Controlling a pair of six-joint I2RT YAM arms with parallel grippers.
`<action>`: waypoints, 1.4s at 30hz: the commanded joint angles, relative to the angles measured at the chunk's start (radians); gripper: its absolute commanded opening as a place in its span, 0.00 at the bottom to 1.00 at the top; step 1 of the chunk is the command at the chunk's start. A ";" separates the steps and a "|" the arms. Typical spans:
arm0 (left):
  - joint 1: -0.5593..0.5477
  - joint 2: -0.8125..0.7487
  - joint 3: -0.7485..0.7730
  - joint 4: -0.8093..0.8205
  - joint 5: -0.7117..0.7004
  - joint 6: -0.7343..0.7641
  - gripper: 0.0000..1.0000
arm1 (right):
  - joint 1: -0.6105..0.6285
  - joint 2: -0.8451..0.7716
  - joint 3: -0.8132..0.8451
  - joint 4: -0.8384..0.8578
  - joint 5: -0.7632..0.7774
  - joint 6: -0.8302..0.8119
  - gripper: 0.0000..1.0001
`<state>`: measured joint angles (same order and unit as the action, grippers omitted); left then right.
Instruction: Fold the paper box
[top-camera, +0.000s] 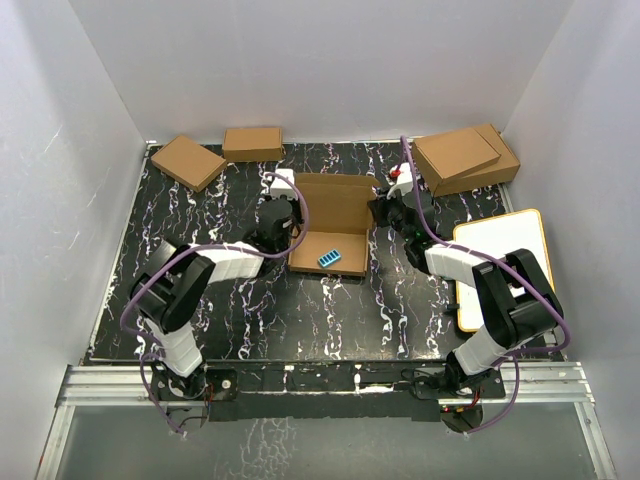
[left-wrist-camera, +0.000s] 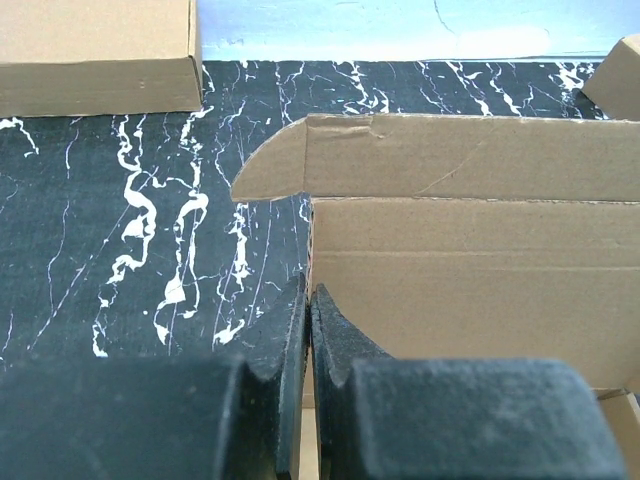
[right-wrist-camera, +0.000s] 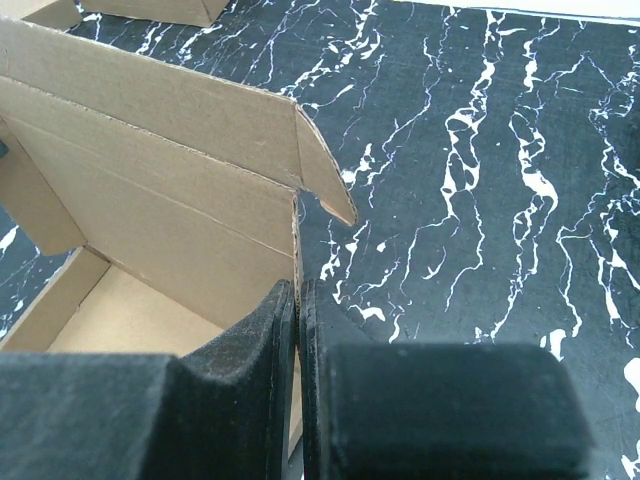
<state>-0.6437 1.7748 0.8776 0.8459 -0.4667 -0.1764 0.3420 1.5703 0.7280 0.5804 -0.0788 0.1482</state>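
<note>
The paper box (top-camera: 330, 205) stands half-formed in the middle of the table, its back panel and lid flap raised. In the left wrist view the box (left-wrist-camera: 470, 290) fills the right half, and my left gripper (left-wrist-camera: 309, 300) is shut on the thin edge of its left side wall. My left gripper (top-camera: 292, 215) sits at the box's left side in the top view. On the opposite side, my right gripper (top-camera: 378, 212) pinches the right wall. In the right wrist view that gripper (right-wrist-camera: 297, 295) is shut on the wall edge of the box (right-wrist-camera: 150, 200). A small blue object (top-camera: 330, 259) lies on the box floor.
Two small closed brown boxes (top-camera: 187, 161) (top-camera: 252, 143) lie at the back left. Two larger stacked brown boxes (top-camera: 465, 158) sit at the back right. A white board with an orange rim (top-camera: 500, 262) lies at the right, partly under the right arm.
</note>
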 joint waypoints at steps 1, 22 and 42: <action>-0.017 -0.071 -0.044 0.000 0.060 -0.039 0.00 | 0.007 -0.005 0.011 0.110 -0.051 0.024 0.08; -0.045 -0.129 -0.089 -0.017 0.022 -0.004 0.00 | -0.090 -0.066 0.111 -0.193 -0.298 -0.102 0.24; -0.045 -0.133 -0.087 -0.004 0.044 0.047 0.00 | -0.256 -0.017 0.357 -0.589 -0.652 -0.352 0.60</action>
<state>-0.6830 1.6886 0.7872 0.8379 -0.4370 -0.1486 0.1131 1.5402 1.0073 0.0410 -0.6571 -0.1505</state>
